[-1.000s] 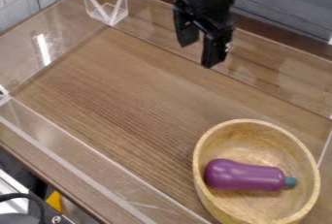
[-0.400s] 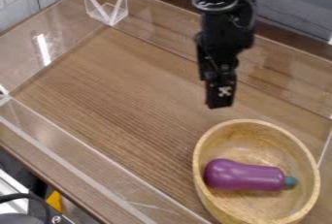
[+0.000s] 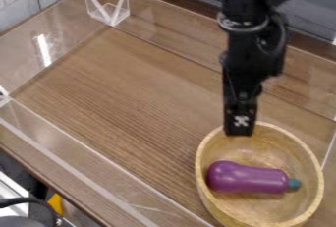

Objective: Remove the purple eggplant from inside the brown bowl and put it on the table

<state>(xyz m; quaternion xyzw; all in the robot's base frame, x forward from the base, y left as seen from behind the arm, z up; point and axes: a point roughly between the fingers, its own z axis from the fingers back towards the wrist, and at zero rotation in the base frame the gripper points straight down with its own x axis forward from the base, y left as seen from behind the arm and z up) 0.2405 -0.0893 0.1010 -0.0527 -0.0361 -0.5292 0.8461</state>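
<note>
The purple eggplant [image 3: 246, 179] lies on its side inside the brown bowl [image 3: 217, 150], its teal stem cap pointing right. The bowl sits at the near right of the table [image 3: 125, 93]. My black gripper [image 3: 242, 118] hangs from the arm above the bowl's far rim, fingers pointing down, a little above and behind the eggplant. From this angle the fingers overlap, so the gap between them does not show. Nothing is held in them.
Clear acrylic walls [image 3: 73, 167] run around the table's edges. A folded clear acrylic stand [image 3: 106, 7] sits at the far left corner. The bowl lies close to the right wall [image 3: 328, 152].
The arm has travelled from the far middle of the table toward the near right and come down, ending over the bowl's far rim. Eggplant and bowl have not moved.
</note>
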